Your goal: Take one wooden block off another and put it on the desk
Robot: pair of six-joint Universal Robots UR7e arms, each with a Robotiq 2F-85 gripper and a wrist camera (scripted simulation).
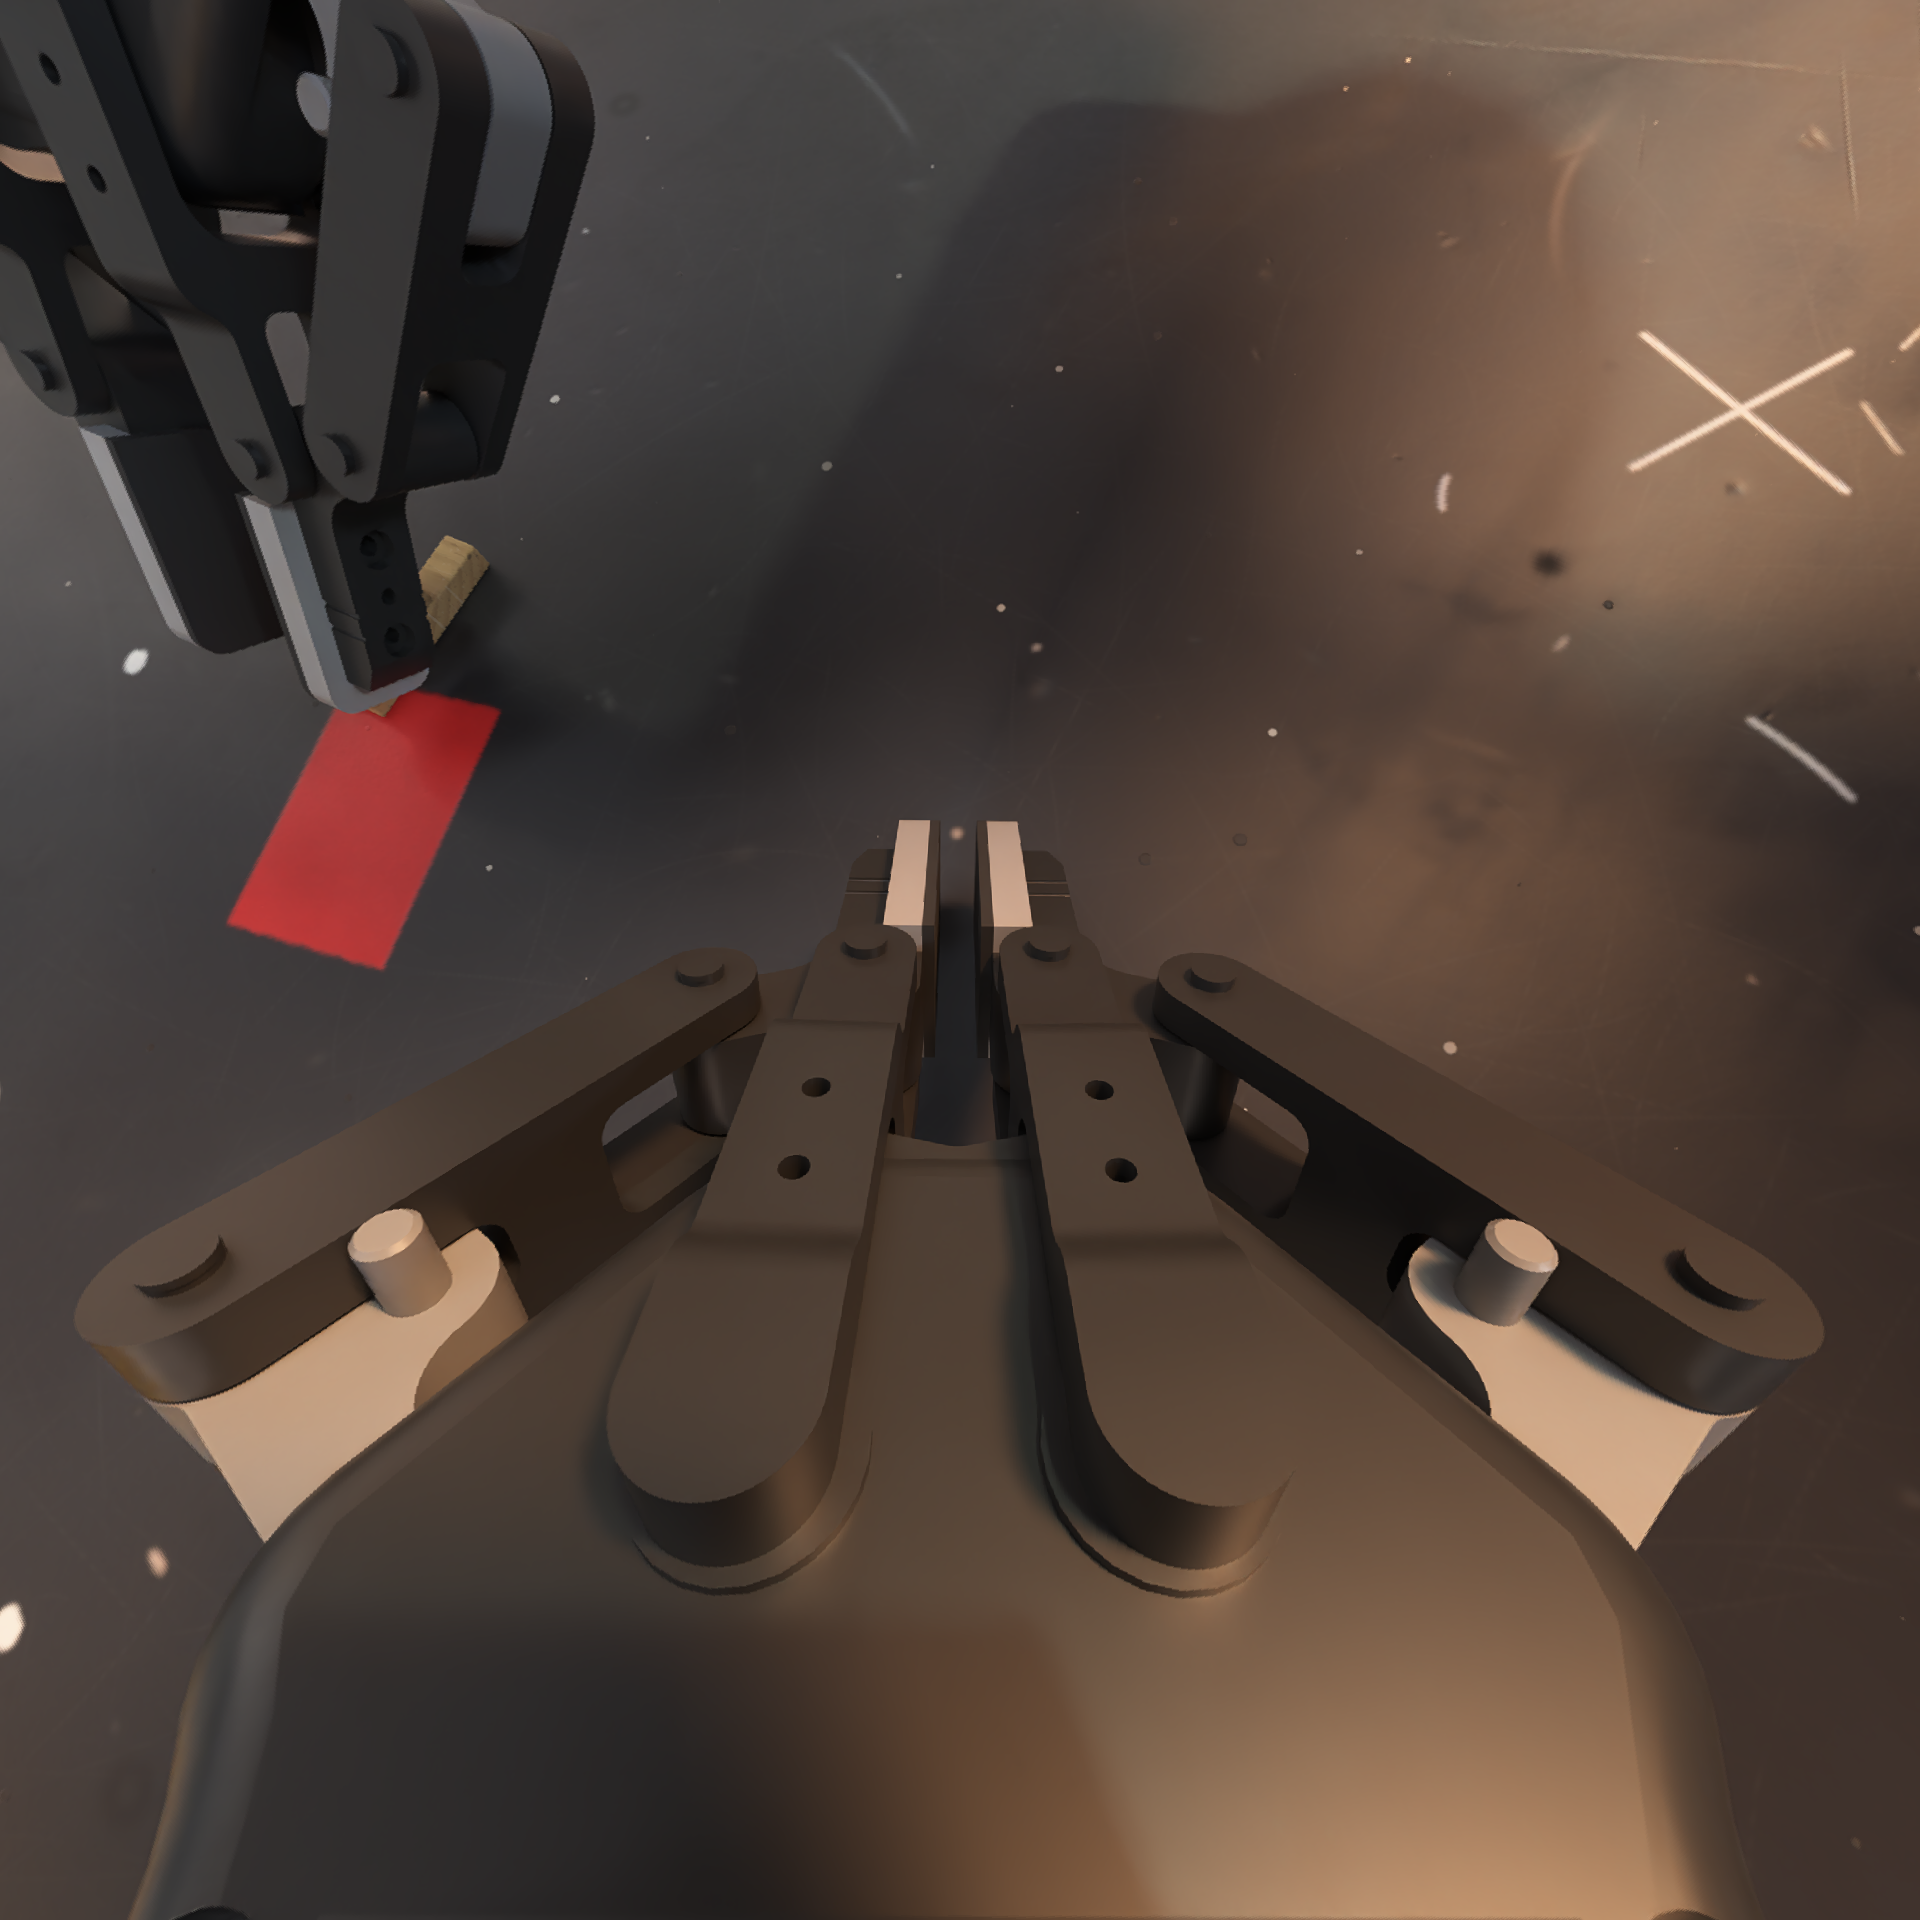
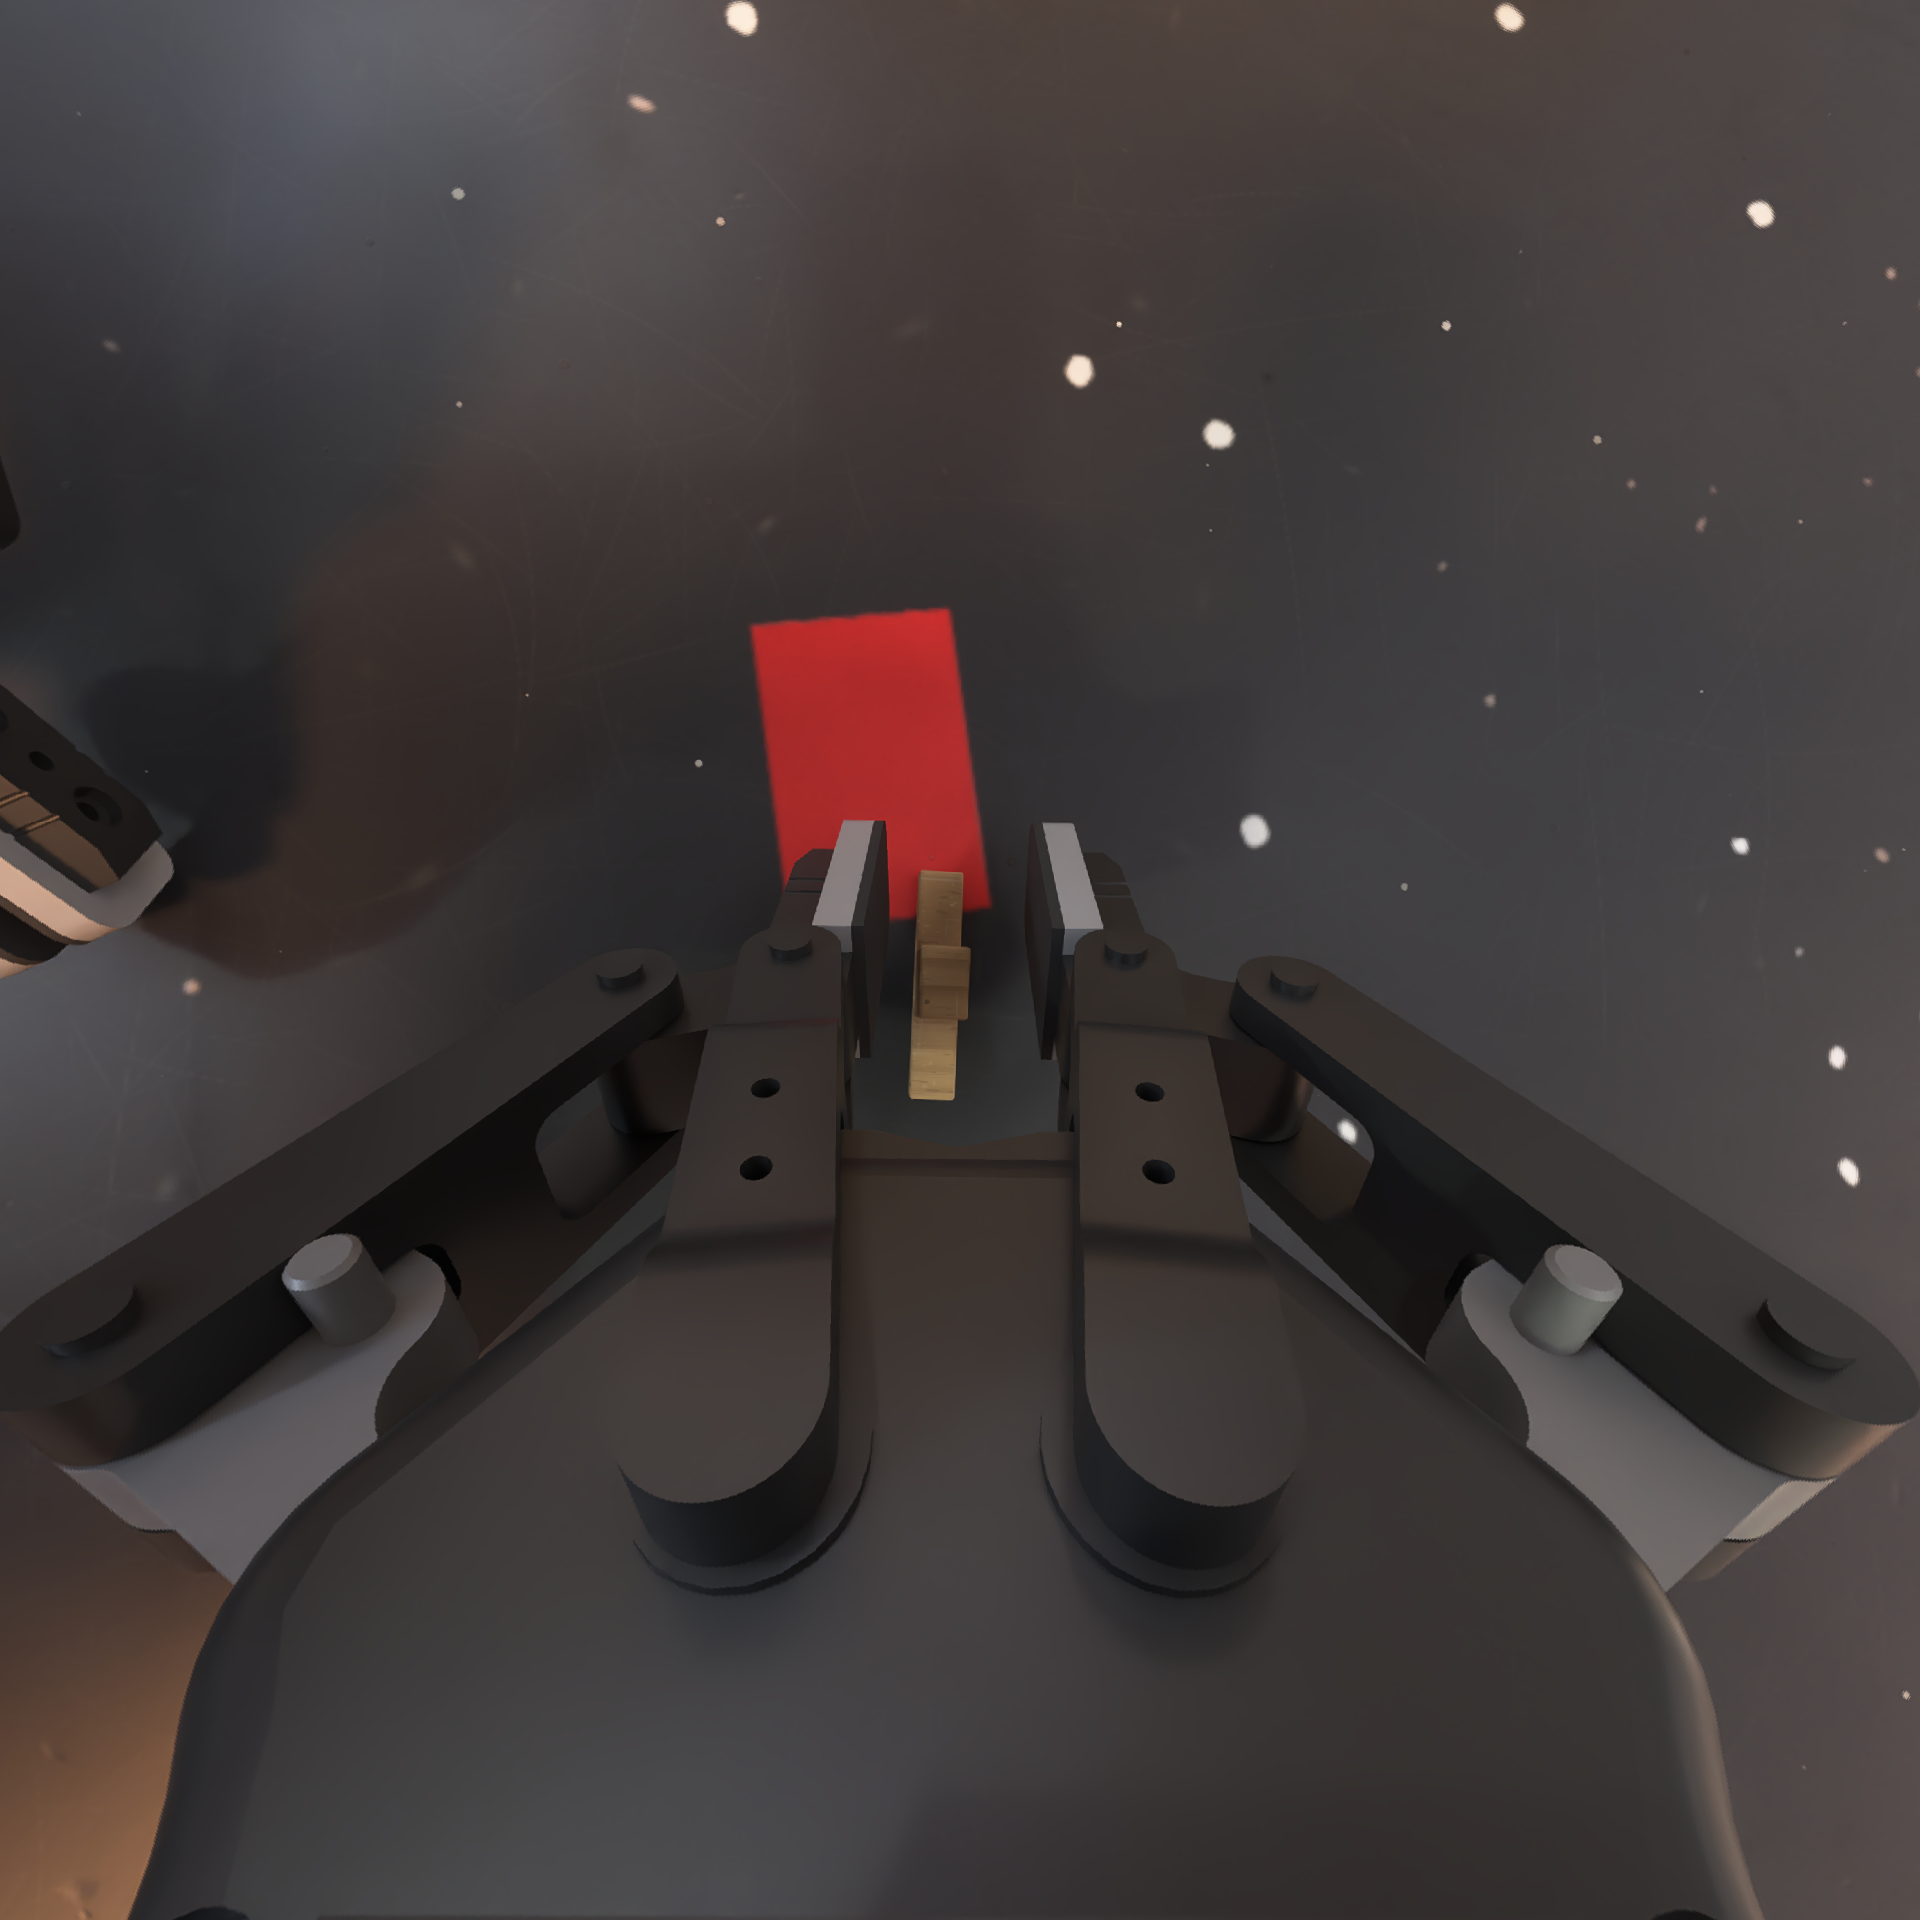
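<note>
In the right wrist view a long thin wooden block (image 2: 932, 1060) lies on the dark desk (image 2: 1351, 623). A smaller wooden block (image 2: 948, 982) sits on it near its middle. My right gripper (image 2: 961, 831) is open and straddles both blocks, with a gap on each side between pads and wood. In the left wrist view the right gripper (image 1: 312, 675) hangs at the upper left, with a bit of wooden block (image 1: 457, 577) showing behind its fingers. My left gripper (image 1: 961, 831) is shut and empty, low over bare desk, well to the right of the blocks.
A flat red rectangle (image 2: 868, 748) lies on the desk just beyond the blocks; it also shows in the left wrist view (image 1: 364, 831). The left gripper's fingertip (image 2: 83, 852) shows at the left edge of the right wrist view. White scratches and specks mark the desk (image 1: 1745, 410).
</note>
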